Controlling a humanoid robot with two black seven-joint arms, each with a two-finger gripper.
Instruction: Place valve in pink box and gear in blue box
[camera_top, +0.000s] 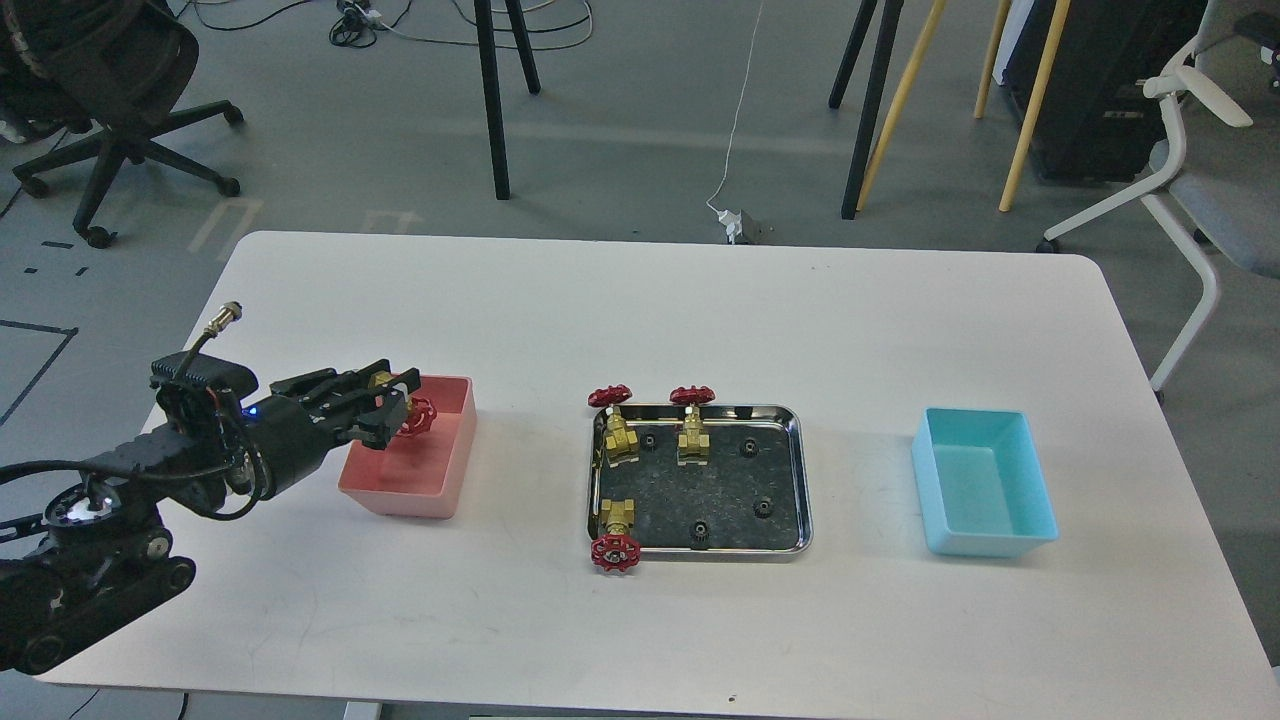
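Observation:
My left gripper (392, 405) is shut on a valve (412, 413) with a brass body and a red handwheel. It holds the valve over the pink box (440, 480). Three more valves (619, 432) (692, 425) (615, 538) stand on the steel tray (797, 470) in the middle of the table. Several tiny black gears (748, 447) (763, 508) (700, 529) lie on the tray. The blue box (985, 483) stands at the right and shows nothing inside. My right gripper is out of view.
The white table (700, 320) carries the boxes and the tray. Beyond its far edge are chair legs, stand legs and cables on the grey floor. A white chair (1190, 150) stands at the far right.

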